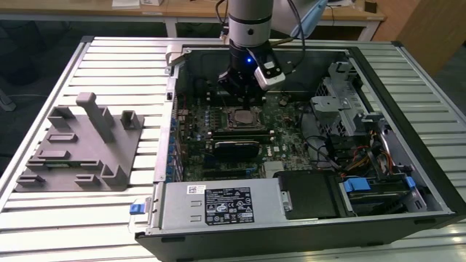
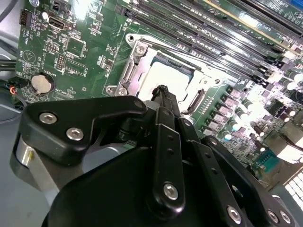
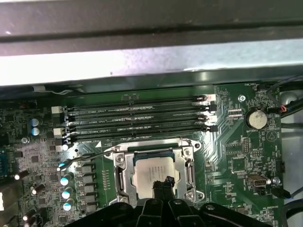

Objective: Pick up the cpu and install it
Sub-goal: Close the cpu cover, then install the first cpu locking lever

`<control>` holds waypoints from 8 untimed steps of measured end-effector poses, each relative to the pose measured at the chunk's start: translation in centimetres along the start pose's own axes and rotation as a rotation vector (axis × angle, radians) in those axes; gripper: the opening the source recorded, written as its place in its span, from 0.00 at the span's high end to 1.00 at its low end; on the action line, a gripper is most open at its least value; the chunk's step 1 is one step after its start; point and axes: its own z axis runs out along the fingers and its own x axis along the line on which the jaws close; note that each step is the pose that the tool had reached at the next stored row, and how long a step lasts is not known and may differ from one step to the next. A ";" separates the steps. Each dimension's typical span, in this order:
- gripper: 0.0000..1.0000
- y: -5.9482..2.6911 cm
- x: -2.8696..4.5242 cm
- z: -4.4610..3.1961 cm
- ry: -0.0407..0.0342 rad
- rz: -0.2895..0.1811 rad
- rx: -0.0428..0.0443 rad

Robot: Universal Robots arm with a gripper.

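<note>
The cpu is a pale silvery square lying flat inside the metal socket frame on the green motherboard; it also shows in the second wrist view and in the exterior view. My gripper hangs just over the cpu's edge, its black fingertips pressed together with nothing between them. In the exterior view the gripper stands inside the open computer case, right above the socket. The gripper's body hides part of the cpu in both wrist views.
Memory slots run beside the socket. A black block lies on the board nearer the power supply. A drive cage and cables fill the exterior view's right. A grey fixture with posts stands on the slatted table outside the case.
</note>
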 end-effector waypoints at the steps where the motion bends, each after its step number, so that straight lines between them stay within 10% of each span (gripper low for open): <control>1: 0.89 0.00 -0.01 -0.09 -0.0001 0.000 0.0004; 8: 0.89 -0.01 0.00 -0.27 -0.0003 0.000 0.0023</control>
